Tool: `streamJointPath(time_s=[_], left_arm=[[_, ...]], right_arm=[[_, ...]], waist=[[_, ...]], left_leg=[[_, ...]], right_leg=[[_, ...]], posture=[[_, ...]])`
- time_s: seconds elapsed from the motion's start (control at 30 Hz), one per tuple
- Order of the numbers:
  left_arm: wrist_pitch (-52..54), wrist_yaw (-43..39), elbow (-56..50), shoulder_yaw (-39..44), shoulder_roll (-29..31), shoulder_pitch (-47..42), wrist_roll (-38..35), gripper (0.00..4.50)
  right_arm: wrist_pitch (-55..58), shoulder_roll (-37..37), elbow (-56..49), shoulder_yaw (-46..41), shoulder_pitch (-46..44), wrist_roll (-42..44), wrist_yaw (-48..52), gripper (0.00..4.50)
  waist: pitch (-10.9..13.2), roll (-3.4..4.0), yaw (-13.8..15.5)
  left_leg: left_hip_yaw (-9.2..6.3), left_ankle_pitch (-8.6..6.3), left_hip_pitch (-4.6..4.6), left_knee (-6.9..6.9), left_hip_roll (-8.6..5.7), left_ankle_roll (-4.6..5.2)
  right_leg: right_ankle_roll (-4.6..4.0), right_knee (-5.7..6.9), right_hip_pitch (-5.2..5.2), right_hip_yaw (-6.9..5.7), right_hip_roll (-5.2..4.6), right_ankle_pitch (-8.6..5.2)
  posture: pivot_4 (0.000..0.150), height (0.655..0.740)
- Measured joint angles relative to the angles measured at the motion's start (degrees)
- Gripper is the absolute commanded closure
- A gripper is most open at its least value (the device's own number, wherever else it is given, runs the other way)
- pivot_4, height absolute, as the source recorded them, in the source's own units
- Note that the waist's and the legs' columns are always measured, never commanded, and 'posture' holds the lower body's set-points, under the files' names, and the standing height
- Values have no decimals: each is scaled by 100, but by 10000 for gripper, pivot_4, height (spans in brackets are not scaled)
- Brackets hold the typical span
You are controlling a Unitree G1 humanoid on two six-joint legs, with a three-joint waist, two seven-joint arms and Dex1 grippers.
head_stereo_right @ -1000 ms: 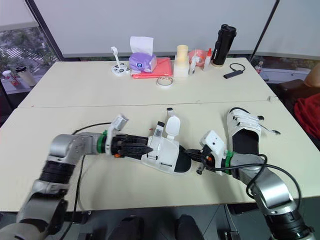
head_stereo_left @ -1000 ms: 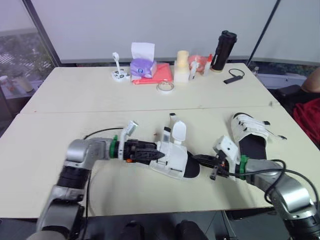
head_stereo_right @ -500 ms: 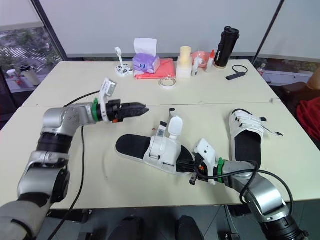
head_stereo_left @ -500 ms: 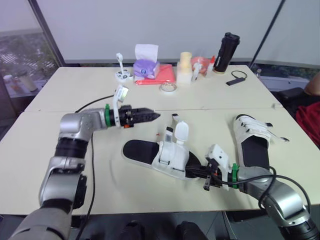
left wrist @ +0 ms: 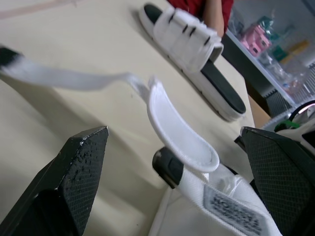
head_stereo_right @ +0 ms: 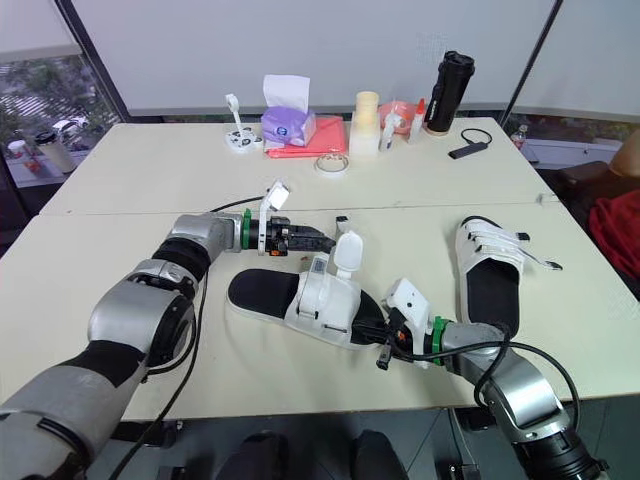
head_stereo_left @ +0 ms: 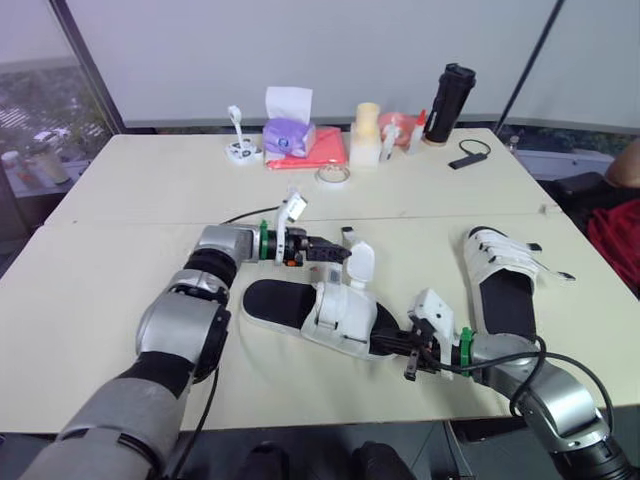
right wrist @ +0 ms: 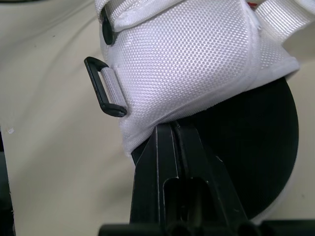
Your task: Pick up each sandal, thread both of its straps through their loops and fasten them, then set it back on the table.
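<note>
Reaching in over the near edge of the table (head_stereo_left: 120,300), the right gripper (right wrist: 165,129) has its two black fingers pressed together. Their tips are tucked against the toe end of the unfastened sandal (head_stereo_left: 330,315), where the white upper meets the black footbed, just beside a black loop (right wrist: 106,93). That sandal lies flat across the middle of the table with both straps loose: a broad rounded strap (head_stereo_left: 360,262) stands upright, and a narrower strap (head_stereo_left: 345,235) rises just behind it. The left gripper (head_stereo_left: 335,251) hovers level with these straps, its fingers (left wrist: 81,167) spread wide and the rounded strap's end just ahead of them, touching neither. Well apart to the right, a second sandal (head_stereo_left: 505,280) lies flat with its straps across its upper. Along the far edge stand a roll of tape (head_stereo_left: 331,175), a purple tissue pack (head_stereo_left: 287,135) and a black bottle (head_stereo_left: 447,103).
</note>
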Motion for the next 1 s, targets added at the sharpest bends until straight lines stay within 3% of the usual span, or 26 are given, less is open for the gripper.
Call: streamJointPath(time_s=[0.43,0.7,0.8,1.0], left_arm=[[-96,249,252,388,-398,-96,220,399],[149,1733,468,1611,-941,-189,-232,399],[128,2180,491,1969,-1020,-214,-357,9133],[-34,2773,516,2408,-1198,-358,-507,38339]], right_arm=[[258,-115,-216,-411,263,114,-178,45000],[93,-84,-175,-321,250,-60,-203,45000],[72,-79,-173,-317,247,-94,-206,45000],[22,-35,-176,-287,261,-117,-274,45000]], waist=[[0,-1,29],[0,-1,15],[0,-1,22],[-1,0,15]], left_leg=[[-1,0,-4,2,-4,0],[-2,0,-2,2,-3,0],[-4,0,-2,2,-3,0],[-2,0,1,2,-3,0]], right_leg=[[3,-1,1,0,-5,1],[3,0,1,0,-4,1],[3,0,1,0,-4,1],[4,1,2,0,-4,1]], posture=[[1500,7400],[1500,7400],[1500,7400],[1500,7400]])
